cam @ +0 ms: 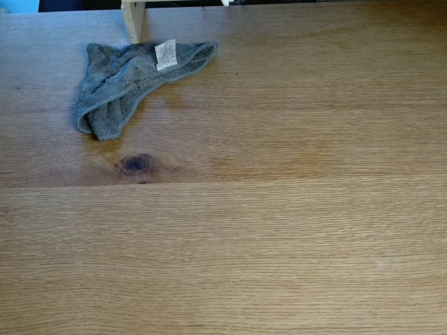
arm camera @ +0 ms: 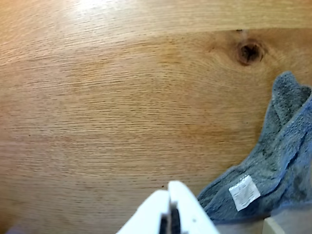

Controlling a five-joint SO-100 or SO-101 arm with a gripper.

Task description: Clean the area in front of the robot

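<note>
The area is a broad oak-grain tabletop (cam: 279,230) with plank seams and a dark knot (cam: 135,163). A faint whitish smudge (cam: 380,262) shows at the lower right of the fixed view. A crumpled grey terry cloth (cam: 119,91) with a white label (cam: 165,54) lies at the back left. In the wrist view my white gripper (arm camera: 169,187) enters from the bottom edge, hovering over bare wood (arm camera: 122,112). Its fingers are pressed together with nothing between them. The cloth (arm camera: 287,151) lies just to its right, label (arm camera: 244,192) up, apart from the fingertips. The knot (arm camera: 249,51) sits beyond the cloth.
A pale wooden post (cam: 133,19) stands on the table at the back, touching the cloth's far edge; its base shows at the wrist view's bottom right corner (arm camera: 287,225). Bare wood stretches across the middle, right and front of the table.
</note>
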